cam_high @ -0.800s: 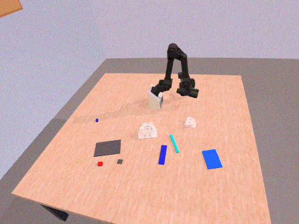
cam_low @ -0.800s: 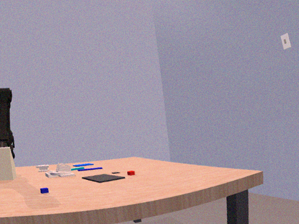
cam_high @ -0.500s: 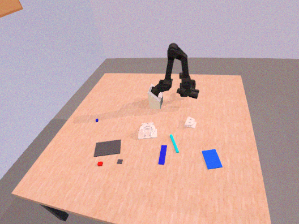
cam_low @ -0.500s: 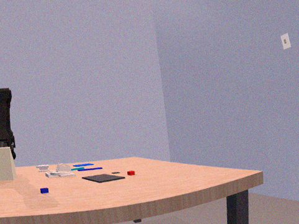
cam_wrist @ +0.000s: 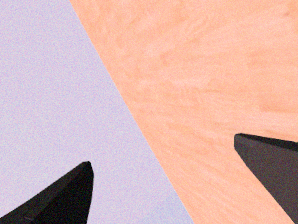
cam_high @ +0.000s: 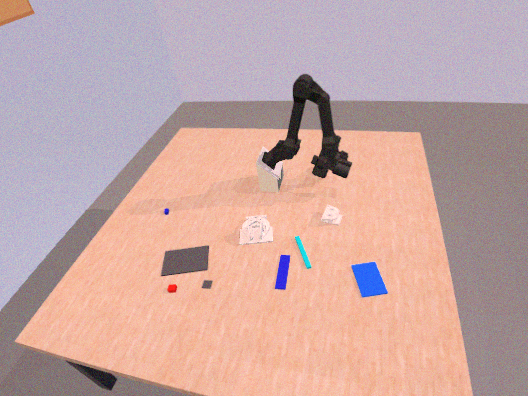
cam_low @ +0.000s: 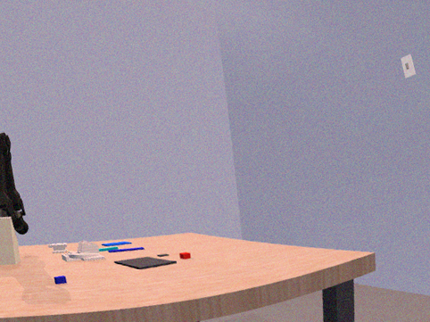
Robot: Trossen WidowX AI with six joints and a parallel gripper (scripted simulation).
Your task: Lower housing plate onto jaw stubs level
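A white assembly (cam_high: 245, 239) (cam_low: 68, 258) lies mid-table. Curved and arched parts show on it in the top view, and a white piece (cam_low: 88, 247) stands up from it in the exterior view. The jaws and pins are too small to tell apart. A smaller white part (cam_high: 330, 216) (cam_low: 58, 246) with dark spots lies apart, to its right. Which white piece is the housing plate, and whether it sits level, I cannot tell. My gripper (cam_high: 331, 171) (cam_wrist: 165, 155) is open and empty, raised behind the smaller white part and clear of both. The wrist view shows only bare wood and pale wall between the fingers.
A beige block (cam_high: 269, 182) (cam_low: 0, 243) stands beneath the arm. In front lie a dark plate (cam_high: 185, 261), a small dark square (cam_high: 207, 284), a red block (cam_high: 172, 288), a blue bar (cam_high: 282, 272), a cyan bar (cam_high: 303, 252) and a blue plate (cam_high: 369, 279). A blue cube (cam_high: 166, 211) is left.
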